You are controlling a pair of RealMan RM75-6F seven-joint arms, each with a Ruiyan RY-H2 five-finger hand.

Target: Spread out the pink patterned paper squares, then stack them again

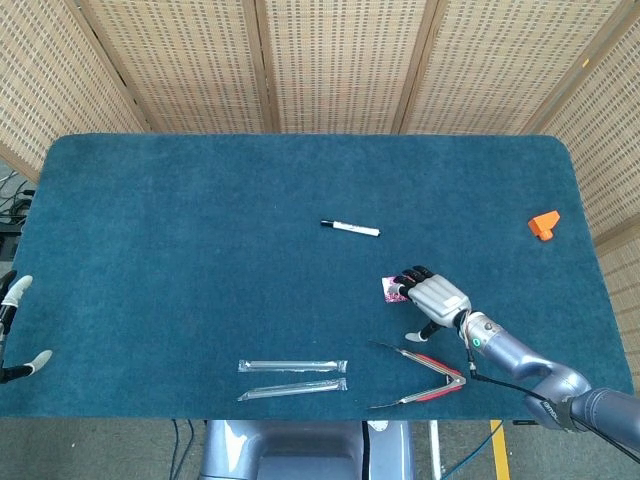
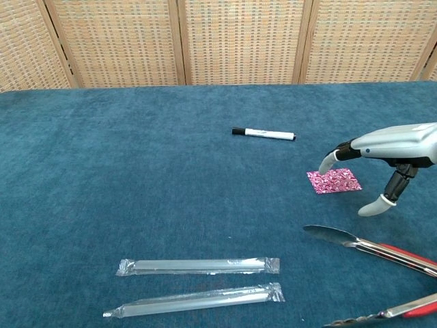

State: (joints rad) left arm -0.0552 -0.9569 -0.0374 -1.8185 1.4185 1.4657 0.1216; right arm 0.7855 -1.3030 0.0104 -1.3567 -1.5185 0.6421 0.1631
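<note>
The pink patterned paper squares [image 2: 333,181] lie as one flat stack on the blue cloth, right of centre; in the head view the stack [image 1: 390,290] peeks out from under my fingers. My right hand [image 2: 382,154] hovers just over the stack, palm down, fingers spread, holding nothing; one fingertip [image 2: 326,162] reaches down near the stack's far edge and the thumb tip [image 2: 370,208] points down to its right. The head view shows this hand [image 1: 432,296] covering most of the paper. My left hand [image 1: 15,325] shows only as pale fingertips at the left table edge, holding nothing.
A black-capped white marker [image 2: 263,133] lies beyond the stack. Red-handled metal tongs [image 2: 372,249] lie near the front right. Two clear wrapped straws [image 2: 198,265] lie at the front centre. An orange block [image 1: 544,224] sits near the far right edge.
</note>
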